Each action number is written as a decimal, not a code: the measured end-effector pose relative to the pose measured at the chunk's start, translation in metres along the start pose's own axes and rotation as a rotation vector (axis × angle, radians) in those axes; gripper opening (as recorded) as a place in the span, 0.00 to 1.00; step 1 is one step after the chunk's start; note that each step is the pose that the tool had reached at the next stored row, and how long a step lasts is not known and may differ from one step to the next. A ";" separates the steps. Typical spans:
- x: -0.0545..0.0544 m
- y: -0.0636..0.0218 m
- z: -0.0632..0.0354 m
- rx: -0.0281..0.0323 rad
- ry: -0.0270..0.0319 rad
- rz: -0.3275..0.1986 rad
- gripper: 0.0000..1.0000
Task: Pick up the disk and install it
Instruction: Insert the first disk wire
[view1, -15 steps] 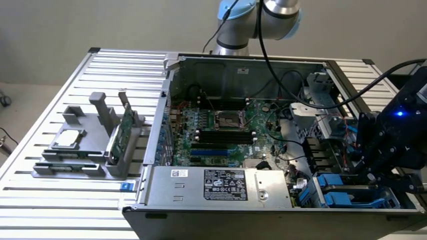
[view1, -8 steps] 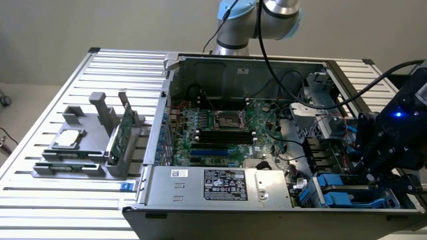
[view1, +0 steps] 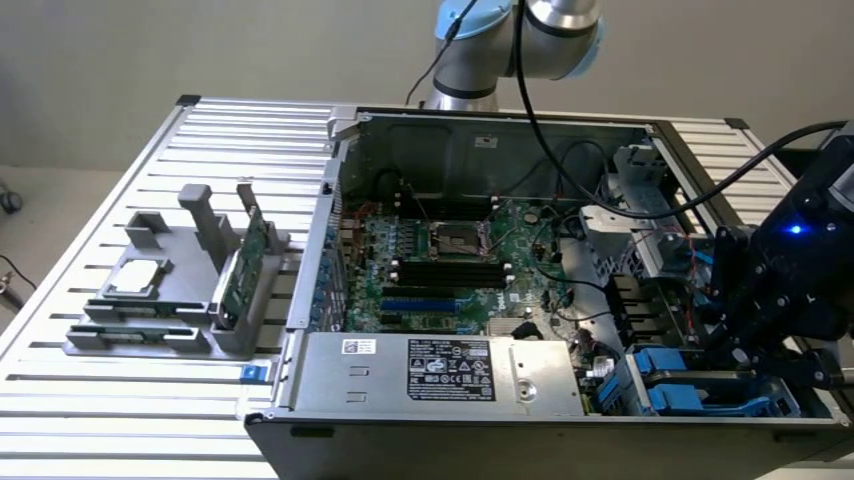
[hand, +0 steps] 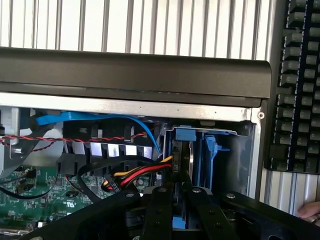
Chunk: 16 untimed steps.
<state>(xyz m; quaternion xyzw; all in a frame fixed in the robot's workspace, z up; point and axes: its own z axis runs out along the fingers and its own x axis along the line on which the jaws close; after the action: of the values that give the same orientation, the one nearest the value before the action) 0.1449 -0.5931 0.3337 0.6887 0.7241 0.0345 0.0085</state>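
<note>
Widest first: the slatted table (view1: 120, 420) carries the open computer case (view1: 534, 445), and everything here hangs off that case. Outside it, on the exterior view's left, a grey parts holder (view1: 160, 300) stands on the slats. Inside the case lies the motherboard (view1: 441, 250), with the power supply (view1: 441, 370) against the case's front wall.

Now your gripper (view1: 747, 352): it's over the drive bay (view1: 694, 385), in the case's front corner on the exterior view's right. From the wrist, the gripper (hand: 180, 202) has its 2 fingers drawn in on a dark slab standing edge-on with blue plastic on it. I read that as the disk (hand: 183, 165), clamped and partly down in the bay beside a blue carrier (hand: 210, 150).

So pickup looks done and you're in the install step. Seating calls for the blue rails staying square to the bay's guides. You also need to stay clear of the red and yellow cables (hand: 140, 175) just beside the slot.

Small things: a keyboard (hand: 300, 85) lies outside the case, and a person's fingertip (hand: 310, 211) rests near it.
</note>
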 end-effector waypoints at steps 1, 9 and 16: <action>0.000 0.0000 0.0000 0.0000 -0.0004 0.000 0.17; 0.000 0.0007 -0.0001 0.0002 -0.0044 0.000 0.17; 0.001 0.0011 0.0000 0.0004 -0.0076 0.000 0.17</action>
<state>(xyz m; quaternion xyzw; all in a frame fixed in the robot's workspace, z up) 0.1460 -0.5924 0.3338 0.6889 0.7241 0.0317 0.0111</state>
